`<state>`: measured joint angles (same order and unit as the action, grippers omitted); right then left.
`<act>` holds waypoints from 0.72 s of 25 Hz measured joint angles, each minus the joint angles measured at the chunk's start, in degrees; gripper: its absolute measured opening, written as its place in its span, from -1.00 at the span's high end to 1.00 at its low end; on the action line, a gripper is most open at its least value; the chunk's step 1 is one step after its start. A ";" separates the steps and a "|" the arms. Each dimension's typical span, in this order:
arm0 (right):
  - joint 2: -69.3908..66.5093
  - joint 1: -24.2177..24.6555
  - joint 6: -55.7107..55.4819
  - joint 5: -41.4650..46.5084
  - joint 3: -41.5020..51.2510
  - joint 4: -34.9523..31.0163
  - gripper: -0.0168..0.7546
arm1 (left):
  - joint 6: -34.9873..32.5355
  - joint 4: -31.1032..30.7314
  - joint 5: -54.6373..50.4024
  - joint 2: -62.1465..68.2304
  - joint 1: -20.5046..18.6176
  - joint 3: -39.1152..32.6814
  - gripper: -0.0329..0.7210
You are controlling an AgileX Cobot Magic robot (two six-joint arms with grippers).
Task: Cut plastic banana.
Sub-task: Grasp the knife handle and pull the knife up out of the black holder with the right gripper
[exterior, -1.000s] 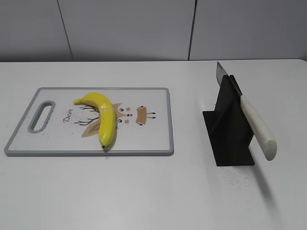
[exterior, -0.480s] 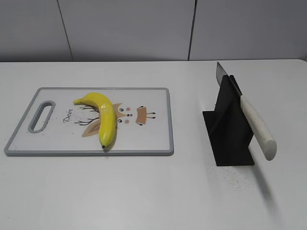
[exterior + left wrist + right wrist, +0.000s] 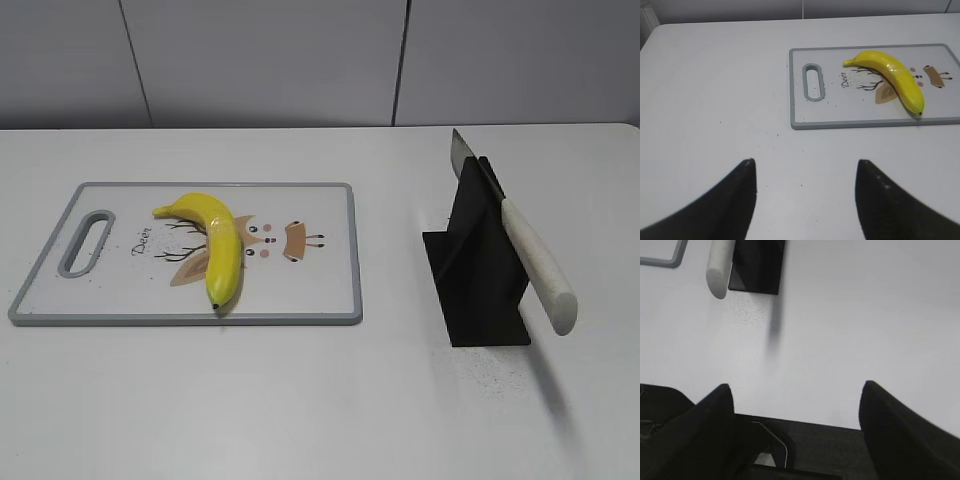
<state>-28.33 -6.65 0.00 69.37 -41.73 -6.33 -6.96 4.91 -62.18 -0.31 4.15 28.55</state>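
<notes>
The yellow plastic banana (image 3: 215,245) lies on the white cutting board (image 3: 320,290) at the left of the table; both also show in the left wrist view, the banana (image 3: 892,77) on the board (image 3: 850,112). A knife with a white handle (image 3: 535,265) rests slanted in a black stand (image 3: 475,280); the handle end (image 3: 720,265) and the stand (image 3: 757,265) show in the right wrist view. My left gripper (image 3: 805,165) is open and empty over bare table, well short of the board. My right gripper (image 3: 797,390) is open and empty at the table's near edge. Neither gripper shows in the exterior view.
The board has a grey rim, a handle slot (image 3: 88,240) at its left end and a deer drawing. A grey panelled wall (image 3: 300,60) stands behind the white table (image 3: 320,400). Dark space below the table edge (image 3: 840,450) shows in the right wrist view.
</notes>
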 joint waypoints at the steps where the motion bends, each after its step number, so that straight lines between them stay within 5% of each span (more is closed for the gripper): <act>1: -2.58 0.00 0.00 0.10 -1.15 -0.42 -0.55 | 0.00 0.00 0.00 0.00 0.00 0.00 -0.65; 11: -20.03 -0.13 -1.12 0.10 -8.96 -4.65 -0.54 | 0.00 0.00 0.00 0.00 0.00 0.00 -0.65; 18: -31.89 -8.48 -1.24 0.20 -13.30 -4.78 -0.53 | 0.00 0.00 0.05 0.00 0.00 0.00 -0.65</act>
<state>-60.22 -15.13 -1.24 69.56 -55.02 -11.10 -6.96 4.91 -62.13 -0.31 4.15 28.55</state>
